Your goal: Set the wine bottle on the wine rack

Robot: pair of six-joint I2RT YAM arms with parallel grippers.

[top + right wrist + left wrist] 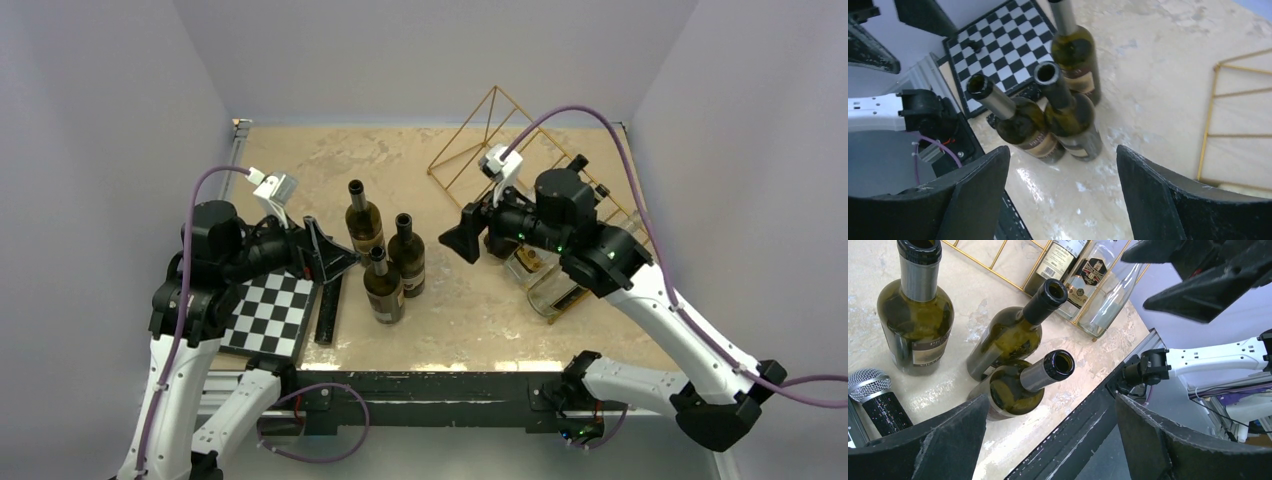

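Observation:
Three dark green wine bottles (364, 218) (406, 255) (383, 287) stand upright together mid-table, uncorked. The gold wire wine rack (478, 135) sits at the back right, its near part hidden under my right arm. Three bottles (527, 262) (553, 292) lie on the rack's near end; they show in the left wrist view as labelled glass bottles (1090, 272). My left gripper (335, 258) is open just left of the standing bottles, holding nothing. My right gripper (458, 243) is open to their right, facing them, also holding nothing. From the right wrist, the bottles (1068, 115) are ahead of the open fingers.
A black-and-white chessboard (268, 315) lies at the front left, with one dark piece on it in the right wrist view (977, 46). A microphone (875, 395) lies beside the left gripper. The black front rail (440, 385) borders the table. Grey walls enclose three sides.

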